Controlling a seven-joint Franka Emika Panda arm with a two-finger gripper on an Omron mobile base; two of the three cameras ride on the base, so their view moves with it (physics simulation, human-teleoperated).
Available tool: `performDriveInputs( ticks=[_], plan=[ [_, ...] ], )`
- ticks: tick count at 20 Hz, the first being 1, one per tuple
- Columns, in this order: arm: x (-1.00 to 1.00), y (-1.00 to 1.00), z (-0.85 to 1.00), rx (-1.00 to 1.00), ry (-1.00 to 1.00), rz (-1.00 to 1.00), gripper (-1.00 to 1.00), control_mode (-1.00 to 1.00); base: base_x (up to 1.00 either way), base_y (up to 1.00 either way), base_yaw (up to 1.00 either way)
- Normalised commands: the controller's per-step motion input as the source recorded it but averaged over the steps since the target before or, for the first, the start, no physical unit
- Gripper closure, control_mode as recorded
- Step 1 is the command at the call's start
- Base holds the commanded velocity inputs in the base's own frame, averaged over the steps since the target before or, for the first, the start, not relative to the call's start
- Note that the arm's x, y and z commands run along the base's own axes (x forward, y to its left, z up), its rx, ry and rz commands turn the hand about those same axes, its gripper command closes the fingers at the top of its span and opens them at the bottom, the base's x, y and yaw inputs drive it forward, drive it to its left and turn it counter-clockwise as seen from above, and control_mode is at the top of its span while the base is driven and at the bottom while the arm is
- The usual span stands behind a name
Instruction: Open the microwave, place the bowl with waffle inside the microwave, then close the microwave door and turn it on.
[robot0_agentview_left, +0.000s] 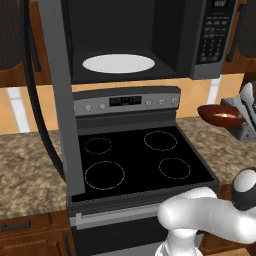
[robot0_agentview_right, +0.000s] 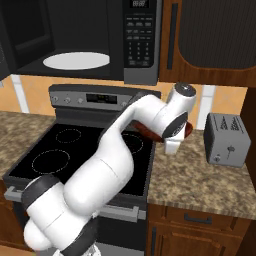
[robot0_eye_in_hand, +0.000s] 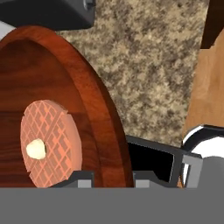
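Above the table (robot0_agentview_left: 30, 170), the claw (robot0_eye_in_hand: 113, 177) pinches the bowl (robot0_agentview_left: 218, 114) rim; keep it level toward the microwave (robot0_agentview_left: 150, 40) so the waffle (robot0_eye_in_hand: 50, 142) stays put.

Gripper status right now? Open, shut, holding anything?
Gripper: closed on the rim of the bowl, fingers either side of the wall; bowl lifted off the counter, waffle inside.

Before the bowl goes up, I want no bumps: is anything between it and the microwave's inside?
Nothing visible. The door hangs open at the left, the turntable is bare, and the bowl sits lifted right of the stove.
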Motion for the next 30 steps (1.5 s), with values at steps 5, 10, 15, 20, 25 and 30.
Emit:
performDriveInputs(
  ticks=[5,10,15,20,25,30],
  plan=[
    [-1.0,0.7,0.48,0.0,-0.29,0.01,1.0,-1.0,0.0,0.0,0.0],
    [-0.89,0.94,0.92,-0.07,-0.02,0.09,1.0,-1.0,0.0,0.0,0.0],
    [-0.53,1.0,0.75,-0.02,-0.12,0.17,1.0,-1.0,0.0,0.0,0.0],
    [-0.17,0.91,0.87,0.0,-0.33,0.2,1.0,-1.0,0.0,0.0,0.0],
    [0.11,0.69,0.98,-0.02,-0.02,0.0,1.0,-1.0,0.0,0.0,0.0],
    [0.25,0.51,0.94,-0.03,0.06,-0.15,1.0,-1.0,0.0,0.0,0.0]
  ],
)
